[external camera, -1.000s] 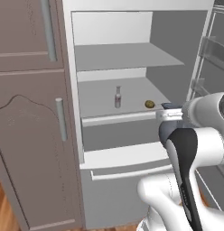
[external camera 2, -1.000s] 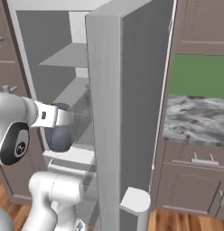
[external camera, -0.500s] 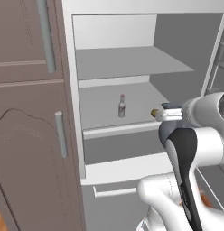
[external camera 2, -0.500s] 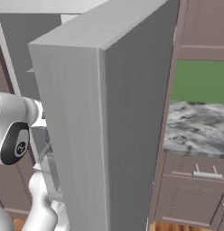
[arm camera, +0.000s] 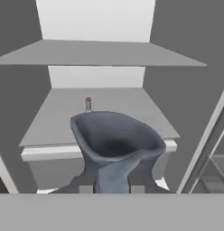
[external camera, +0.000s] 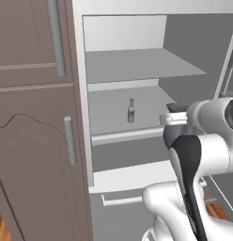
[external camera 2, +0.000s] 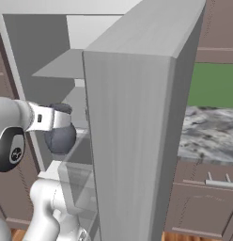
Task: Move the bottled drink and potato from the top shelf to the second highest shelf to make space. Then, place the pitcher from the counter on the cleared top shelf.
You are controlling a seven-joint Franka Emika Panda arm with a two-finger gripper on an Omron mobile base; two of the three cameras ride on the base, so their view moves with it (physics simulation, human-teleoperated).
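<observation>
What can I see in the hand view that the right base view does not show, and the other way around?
Hand view alone: the bottle standing on the second shelf, and the flared open mouth of the pitcher held in the shut gripper. Right base view alone: the marbled counter and the dark cabinets below it. Both: the pitcher, the fridge door and the bare top shelf.

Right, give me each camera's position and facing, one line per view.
Left base view: behind the arm on its left, facing the open fridge; white arm at lower right; bottled drink on second highest shelf.
Right base view: behind on the right, facing the fridge door's edge and the counter; arm at left.
Hand view: looks along the gripper, shut on the pitcher, into the fridge.
Shared: the pitcher, the shelves.
</observation>
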